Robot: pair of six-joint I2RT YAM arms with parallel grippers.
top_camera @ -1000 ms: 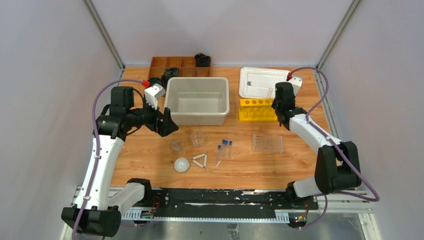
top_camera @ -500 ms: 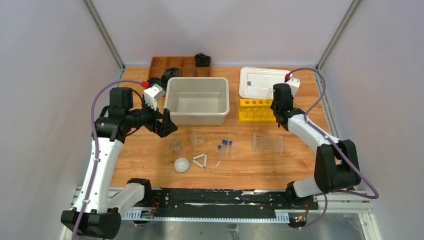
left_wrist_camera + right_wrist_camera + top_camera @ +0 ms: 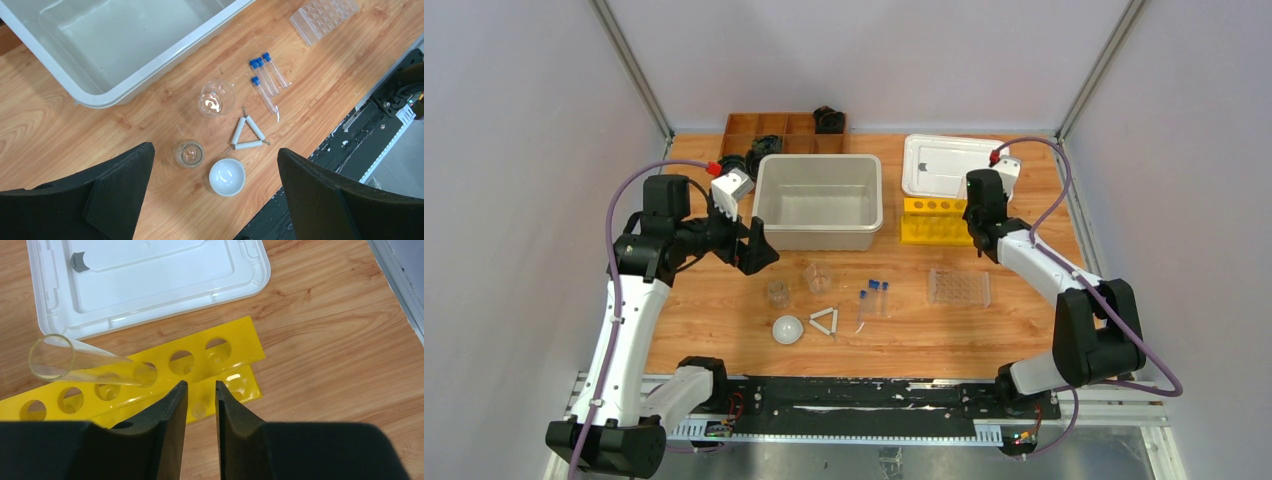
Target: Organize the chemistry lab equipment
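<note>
The work surface is a wood-grain table (image 3: pixel 724 300) enclosed by plain pale walls (image 3: pixel 524 150). One rectangular grey-white plastic bin (image 3: pixel 824 237) sits far centre and holds nothing. One flat white moulded lid (image 3: pixel 939 165) lies far right. One brown wooden divided tray (image 3: pixel 769 124) sits far left with black coiled objects (image 3: pixel 828 119) in and beside it; their count cannot be told. One yellow rack (image 3: pixel 934 228), a two-level plate with a single row of round holes, lies just near of the lid. It holds one clear uncapped tube (image 3: pixel 85 365), which stands tilted in a hole. One clear plastic rack (image 3: pixel 959 287) with a grid of wells lies right of centre. Near of the bin stand two small clear beakers (image 3: pixel 817 276), upright and holding nothing visible. One glossy white dome (image 3: pixel 788 329) and one white triangle (image 3: pixel 248 145) of three rods lie beside each other, with four thin blue-capped tubes (image 3: pixel 276 72) flat to their right. The left gripper (image 3: pixel 759 250) hangs left of the bin, jaws wide apart and holding nothing. The right gripper (image 3: pixel 201 385) is over the yellow rack, jaws narrowly apart with nothing between them.
</note>
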